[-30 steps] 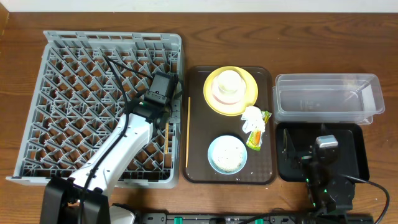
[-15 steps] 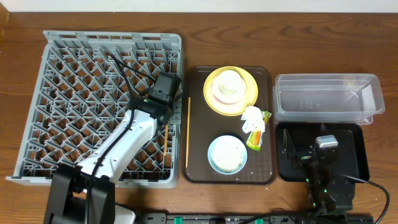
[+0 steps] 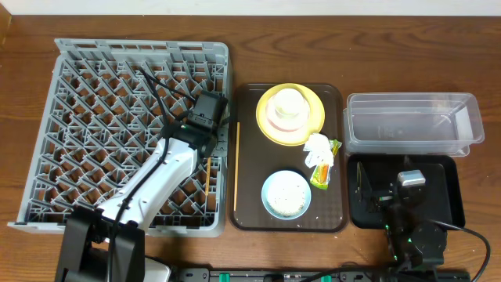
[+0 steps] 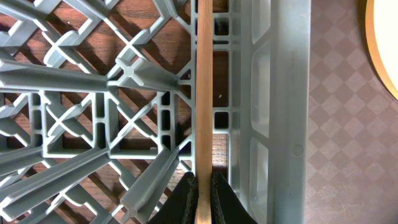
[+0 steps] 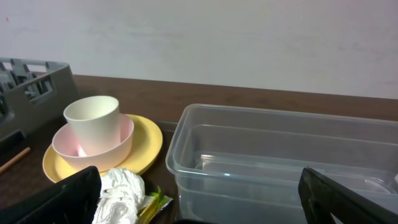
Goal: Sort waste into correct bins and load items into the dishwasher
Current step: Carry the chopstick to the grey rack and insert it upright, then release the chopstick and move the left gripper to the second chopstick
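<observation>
My left gripper [image 3: 210,147] [image 4: 203,199] is shut on a thin wooden chopstick [image 4: 204,93] lying inside the dishwasher [image 3: 102,117] along its right wall [image 4: 273,112]. The other chopstick [image 3: 236,164] lies on the brown tray's left edge. On the yellow plate [image 3: 313,121] a cream cup [image 3: 288,102] stands in the pinkish bowl [image 5: 93,149]. The light blue bowl [image 3: 268,192] holds food scraps [image 3: 288,200]. A tissue [image 3: 318,147] and a wrapper [image 3: 322,174] lie beside it. My right gripper [image 5: 199,211] stands open over the black bin [image 3: 446,196], near the clear bin [image 3: 407,121].
The brown tray [image 3: 254,219] sits between the dishwasher and the two bins. The right arm's base [image 3: 415,243] is at the table's front edge. Bare wooden table [image 3: 23,47] surrounds the rack on the left and far sides.
The left wrist lowered slightly beside the rack's right wall with the chopstick, then held still. The right arm has not moved.
</observation>
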Motion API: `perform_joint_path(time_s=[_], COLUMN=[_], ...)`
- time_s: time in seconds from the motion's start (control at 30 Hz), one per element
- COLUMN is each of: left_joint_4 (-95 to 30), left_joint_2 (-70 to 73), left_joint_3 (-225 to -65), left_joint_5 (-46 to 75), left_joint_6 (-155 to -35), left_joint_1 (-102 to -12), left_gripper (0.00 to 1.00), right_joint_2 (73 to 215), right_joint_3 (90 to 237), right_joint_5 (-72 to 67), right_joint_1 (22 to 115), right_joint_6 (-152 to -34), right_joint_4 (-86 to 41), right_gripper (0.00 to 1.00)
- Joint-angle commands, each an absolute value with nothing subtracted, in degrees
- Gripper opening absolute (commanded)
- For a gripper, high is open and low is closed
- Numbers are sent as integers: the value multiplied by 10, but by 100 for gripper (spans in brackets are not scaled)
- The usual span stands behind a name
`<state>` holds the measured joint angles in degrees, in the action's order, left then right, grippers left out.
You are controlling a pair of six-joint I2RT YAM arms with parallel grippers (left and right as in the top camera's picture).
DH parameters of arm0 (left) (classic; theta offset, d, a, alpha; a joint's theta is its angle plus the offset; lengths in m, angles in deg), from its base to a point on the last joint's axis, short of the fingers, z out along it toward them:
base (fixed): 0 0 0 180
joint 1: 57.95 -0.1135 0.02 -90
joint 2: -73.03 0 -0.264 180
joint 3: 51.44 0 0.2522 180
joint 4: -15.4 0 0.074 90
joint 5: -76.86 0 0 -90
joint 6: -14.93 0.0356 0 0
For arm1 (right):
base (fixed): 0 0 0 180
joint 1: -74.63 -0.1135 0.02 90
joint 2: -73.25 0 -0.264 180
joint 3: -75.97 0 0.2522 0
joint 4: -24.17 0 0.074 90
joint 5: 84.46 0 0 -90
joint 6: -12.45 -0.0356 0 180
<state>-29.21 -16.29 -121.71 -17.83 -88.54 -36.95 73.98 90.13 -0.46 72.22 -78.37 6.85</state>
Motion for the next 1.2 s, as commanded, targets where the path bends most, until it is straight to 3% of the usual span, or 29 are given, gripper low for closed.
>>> perform_joint_path(time_s=[0.0,0.23,0.47,0.6,0.73,0.9,0.93,0.97,1.0,1.17], left_joint_4=[-291,-291,-291,-291,-295,-296,-298,-301,-303,-303], left_joint_2=[-158,-158,-157,-139,-95,-27,-18,-10,-6,-6], left_joint_3=[-1208,-1208,-1208,-1208,-1209,-1209,-1209,-1209,-1209,-1209], left_joint_5=[-193,-205,-205,-205,-205,-178,-157,-134,-115,-30], left_joint_6=[-882,-882,-882,-882,-882,-883,-883,-883,-883,-883], left_joint_1=[-374,-374,-374,-374,-374,-374,-374,-374,-374,-373], left_gripper=[11,13,22,21,14,17,36,65,73,74], right_joint_2=[740,740,740,740,740,740,740,740,740,740], right_joint_3=[900,900,900,900,900,900,900,900,900,900], right_joint_5=[-7,-7,-7,-7,-7,-7,-7,-7,-7,-7], right_joint_1=[725,725,725,725,725,725,725,725,725,725], right_joint_6=[-788,-788,-788,-788,-788,-788,-788,-788,-788,-788], right_joint_4=[67,67,67,67,67,67,67,67,67,67], right_gripper=[99,99,99,99,99,99,99,99,99,99])
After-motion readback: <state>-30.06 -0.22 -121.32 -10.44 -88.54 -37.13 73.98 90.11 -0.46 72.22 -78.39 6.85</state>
